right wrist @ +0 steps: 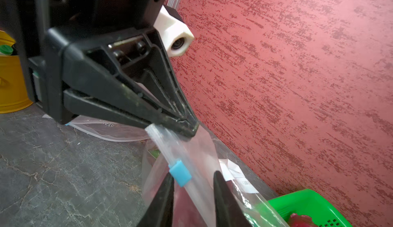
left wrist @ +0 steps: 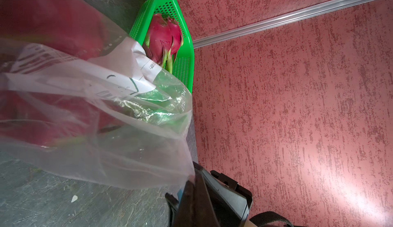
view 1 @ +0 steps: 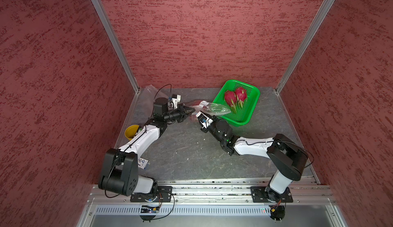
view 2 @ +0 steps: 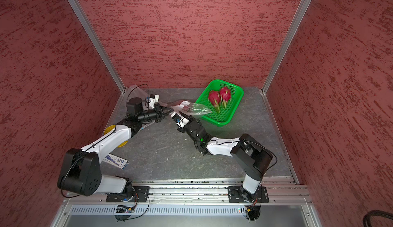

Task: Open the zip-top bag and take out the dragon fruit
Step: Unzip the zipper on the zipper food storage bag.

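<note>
Grey tabletop [view 1: 187, 157], left jaws pinching zip-top bag [right wrist: 197, 151], right jaws parted around its blue slider [right wrist: 180, 172]

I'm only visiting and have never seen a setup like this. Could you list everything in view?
dragon fruit: two, magenta with green tips, side by side in the basket
bagged fruit: pink-red, blurred, count unclear, inside the zip-top bag
zip-top bag: one, clear, between the grippers, reaching over the basket's near edge
slider: one, blue, on the bag's zip strip
basket: one, green, table's far right
spare bag: one, clear, far left corner
cup: one, yellow, left edge
packet: one, blue-and-white, under the left arm
table: grey
walls: red
left gripper: black, shut on the bag's zip edge
right gripper: black, jaws apart astride the zip strip
</note>
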You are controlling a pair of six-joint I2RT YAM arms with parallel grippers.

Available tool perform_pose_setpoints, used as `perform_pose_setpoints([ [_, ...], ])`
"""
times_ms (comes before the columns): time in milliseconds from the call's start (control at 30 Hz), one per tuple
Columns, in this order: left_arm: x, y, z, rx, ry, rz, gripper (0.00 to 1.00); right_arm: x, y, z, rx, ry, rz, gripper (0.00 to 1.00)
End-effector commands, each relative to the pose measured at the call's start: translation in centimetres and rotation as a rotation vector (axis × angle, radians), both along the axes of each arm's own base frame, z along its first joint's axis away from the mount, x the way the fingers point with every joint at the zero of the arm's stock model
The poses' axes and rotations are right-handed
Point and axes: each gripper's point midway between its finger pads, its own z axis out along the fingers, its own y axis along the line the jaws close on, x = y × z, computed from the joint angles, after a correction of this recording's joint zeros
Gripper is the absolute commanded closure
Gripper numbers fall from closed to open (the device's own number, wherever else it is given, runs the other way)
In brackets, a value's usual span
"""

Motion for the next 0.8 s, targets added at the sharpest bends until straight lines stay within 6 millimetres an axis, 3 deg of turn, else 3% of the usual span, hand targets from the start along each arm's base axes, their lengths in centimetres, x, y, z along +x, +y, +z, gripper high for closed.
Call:
perform_pose_setpoints([
  [0, 0.0, 0.1, 0.1, -0.014, -0.018, -0.014, 1.00, 0.0, 0.6, 2.3, 0.058, -0.055, 0.011, 0.70],
  [567, 0.1, 0.5, -0.5, -0.027, -0.002, -0.007, 1.00, 0.0, 2.0, 1.9, 0.019, -0.088, 0.019, 0.69],
  [767, 0.2, 0.8, -0.6, -0.027, 0.000, 0.002, 1.00, 0.1, 1.6, 2.1, 0.017, -0.090, 0.003, 0.76],
])
